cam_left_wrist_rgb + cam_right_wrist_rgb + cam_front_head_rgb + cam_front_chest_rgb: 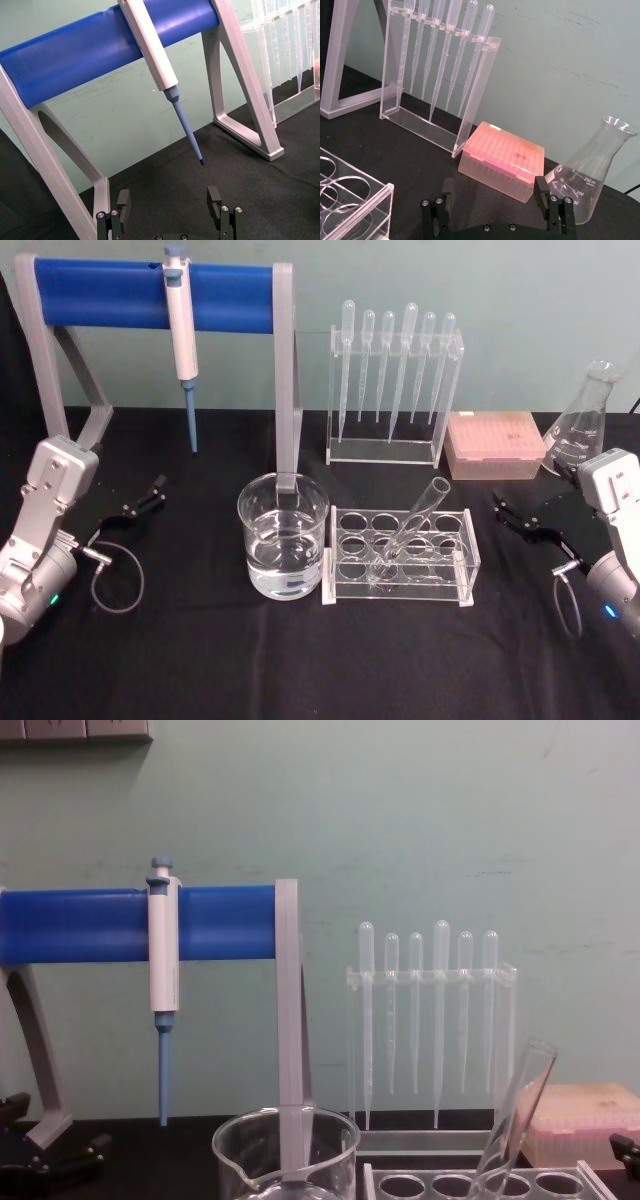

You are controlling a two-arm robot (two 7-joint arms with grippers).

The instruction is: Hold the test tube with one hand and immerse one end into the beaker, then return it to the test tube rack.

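Legible markings were noted on one item: the conical flask point(594, 165), which stood just beyond the right gripper point(494, 189). Its white graduation scale point(576, 186) read "250 ml", with "200" and "50" beside it. The remaining scale figures could not be read.

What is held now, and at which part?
Nothing. The left gripper and right gripper are open; the test tube leans in the rack.
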